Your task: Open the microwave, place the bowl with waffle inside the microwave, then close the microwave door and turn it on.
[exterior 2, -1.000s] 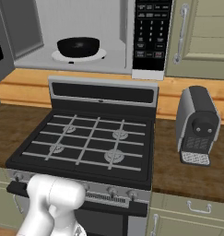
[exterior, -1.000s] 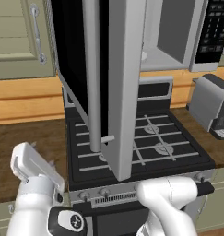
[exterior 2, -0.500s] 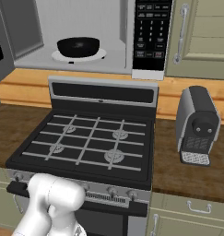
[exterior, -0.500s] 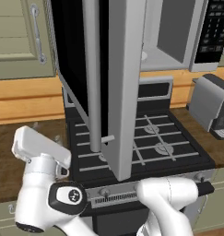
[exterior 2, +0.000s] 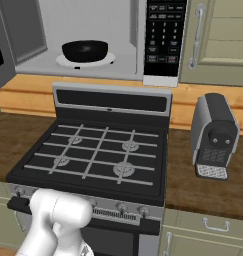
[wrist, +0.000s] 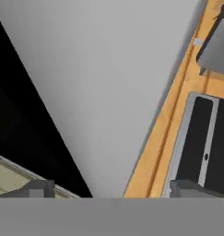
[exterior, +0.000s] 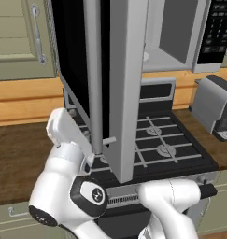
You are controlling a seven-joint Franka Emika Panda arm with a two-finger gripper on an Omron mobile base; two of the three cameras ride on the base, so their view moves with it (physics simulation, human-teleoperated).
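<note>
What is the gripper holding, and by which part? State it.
Nothing. The gripper is open beside the microwave door, with nothing between its fingertips. The bowl sits inside the microwave.

The brown wooden counter [exterior 2: 203, 190] carries a grey coffee machine [exterior 2: 214, 136] on its right part, just beside the black gas stove [exterior 2: 95, 157]. Inside the microwave [exterior 2: 93, 37], the white turntable [exterior 2: 105, 59] carries the black bowl [exterior 2: 84, 50].
</note>
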